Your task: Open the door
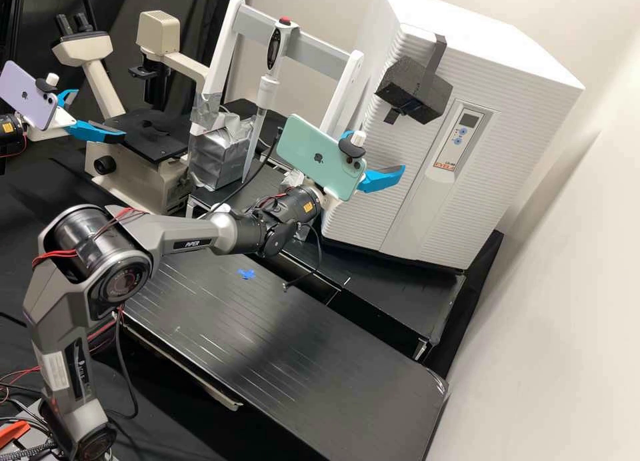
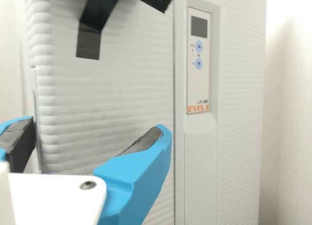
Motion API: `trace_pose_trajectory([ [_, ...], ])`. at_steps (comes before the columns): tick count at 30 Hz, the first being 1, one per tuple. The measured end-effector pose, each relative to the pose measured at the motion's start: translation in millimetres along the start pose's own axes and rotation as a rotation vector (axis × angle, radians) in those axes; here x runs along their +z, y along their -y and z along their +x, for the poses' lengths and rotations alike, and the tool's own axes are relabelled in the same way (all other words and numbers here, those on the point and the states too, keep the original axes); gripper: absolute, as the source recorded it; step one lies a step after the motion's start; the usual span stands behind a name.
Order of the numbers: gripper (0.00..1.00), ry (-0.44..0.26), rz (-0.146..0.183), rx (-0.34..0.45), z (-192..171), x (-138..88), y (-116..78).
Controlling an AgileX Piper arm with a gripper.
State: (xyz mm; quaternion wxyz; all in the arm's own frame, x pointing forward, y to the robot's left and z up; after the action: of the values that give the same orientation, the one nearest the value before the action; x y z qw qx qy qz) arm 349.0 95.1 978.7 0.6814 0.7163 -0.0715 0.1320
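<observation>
In the high view my gripper is in front of the lower left part of the white cabinet, partly hidden by a green phone. The cabinet's ribbed door looks closed, with a control panel beside it. In the wrist view my gripper stands open, its blue fingers with dark pads spread wide and nothing held between them. Behind them is the ribbed door; a narrow seam separates it from the strip with the control panel. Whether a finger touches the door, I cannot tell.
A black block is taped to the cabinet's upper front. Left of the cabinet stand a pipette in a white frame and a microscope. A white wall rises at the right, and a black bench lies in front.
</observation>
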Motion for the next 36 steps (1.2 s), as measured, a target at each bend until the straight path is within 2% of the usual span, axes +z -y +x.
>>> trace_pose_trajectory([
  [4, 0.0, 0.0, 0.012, -0.003, -1.0, 2.2, 0.0],
  [15, 0.0, -0.006, 0.014, -0.017, -5.2, 5.0, -1.3],
  [19, 0.0, -0.015, -0.008, -0.022, -5.4, 5.3, -2.1],
  [36, 0.0, -0.028, -0.017, -0.03, -7.0, 6.8, -1.4],
])
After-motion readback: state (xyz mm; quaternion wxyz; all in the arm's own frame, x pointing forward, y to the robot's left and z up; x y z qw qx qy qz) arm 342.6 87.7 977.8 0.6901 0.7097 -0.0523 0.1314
